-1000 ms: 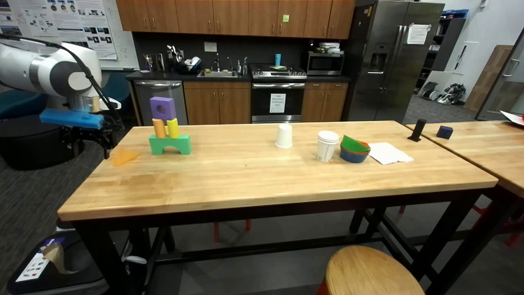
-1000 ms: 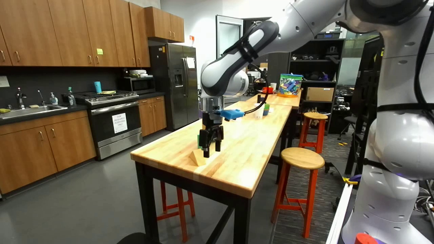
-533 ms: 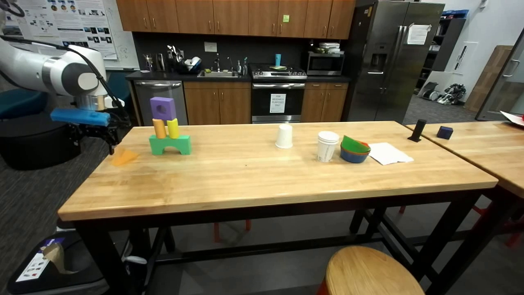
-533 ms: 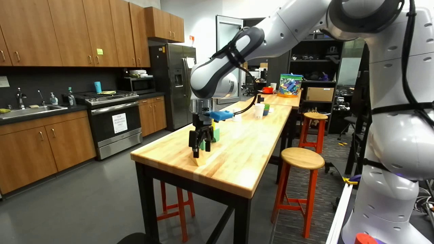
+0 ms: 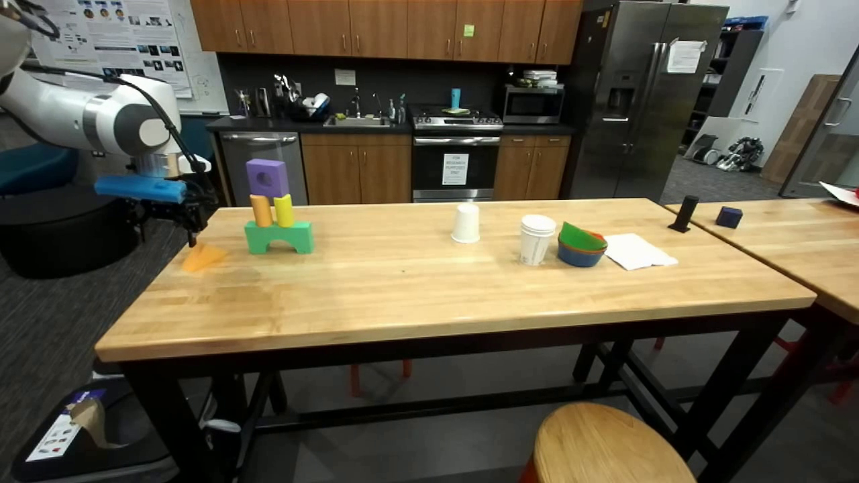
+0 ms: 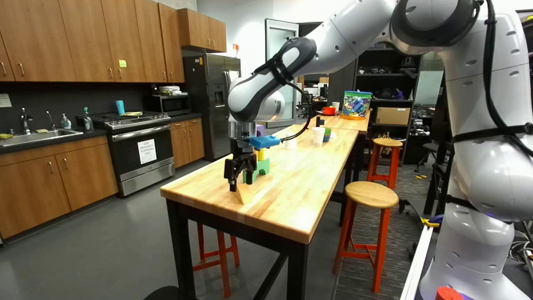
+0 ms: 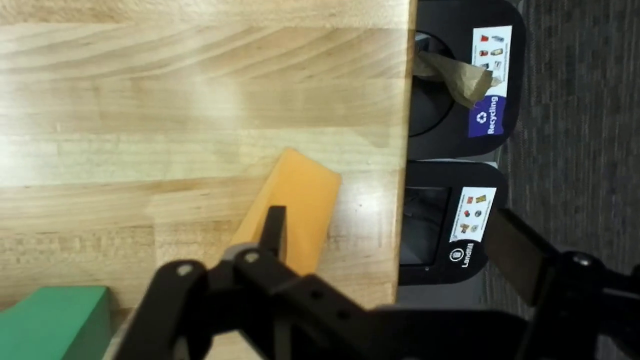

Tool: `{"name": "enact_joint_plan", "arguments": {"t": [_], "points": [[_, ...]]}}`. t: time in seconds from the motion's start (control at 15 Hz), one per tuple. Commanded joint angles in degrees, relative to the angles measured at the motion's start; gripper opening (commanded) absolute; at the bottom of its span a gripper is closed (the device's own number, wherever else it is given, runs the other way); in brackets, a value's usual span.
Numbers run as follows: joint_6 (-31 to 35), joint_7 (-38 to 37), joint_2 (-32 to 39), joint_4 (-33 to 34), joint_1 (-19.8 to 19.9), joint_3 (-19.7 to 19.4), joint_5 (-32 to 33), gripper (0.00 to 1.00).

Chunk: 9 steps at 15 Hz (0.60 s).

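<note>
**Gripper (image 6: 241,185) spread wide, empty, now right by the orange wedge (image 7: 305,205)**

Over the last second the gripper has shifted across to the wedge; wedge itself hasn't moved. So: close in on it, but no grip yet. Fingers far apart, nothing held. In the wrist view one finger (image 7: 274,227) overlaps the wedge, the other stands out past the table edge. Contact: can't tell.

Wedge lies on the table (image 5: 376,288) near its end. Matte, smooth, flat slanted faces; could be foam or painted wood. Just beside it, a green arch block (image 5: 279,231), with an orange cylinder (image 5: 261,210) and a yellow cylinder (image 5: 284,210) upright on it, purple block (image 5: 267,166) with round hole across both. Stack also unmoved. Tabletop: pale wood strips, glossy, some glare. Lower down, past the edge: recycling bin (image 7: 450,145) with crumpled brown paper (image 7: 470,82) poking out, landfill bin (image 7: 450,175); both dark, look plastic.

Farther along the table: upturned white cup (image 5: 466,223), stacked white cups (image 5: 535,245), nested round bowls (image 5: 581,257), flat white napkin (image 5: 637,251). Beyond: wood-grain cabinets (image 5: 382,27), steel fridge (image 5: 637,107).
</note>
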<state>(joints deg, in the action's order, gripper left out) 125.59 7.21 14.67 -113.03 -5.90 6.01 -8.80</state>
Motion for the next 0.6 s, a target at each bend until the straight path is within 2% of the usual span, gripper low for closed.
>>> {"name": "enact_joint_plan", "arguments": {"t": [0.0, 0.53], "points": [[1.43, -6.25, 0.41, 0.67, -0.74, -0.09, 1.6, 1.0], [2.06, -16.25, -1.13, -0.29, -2.57, -0.21, 3.79, 1.0]]}}
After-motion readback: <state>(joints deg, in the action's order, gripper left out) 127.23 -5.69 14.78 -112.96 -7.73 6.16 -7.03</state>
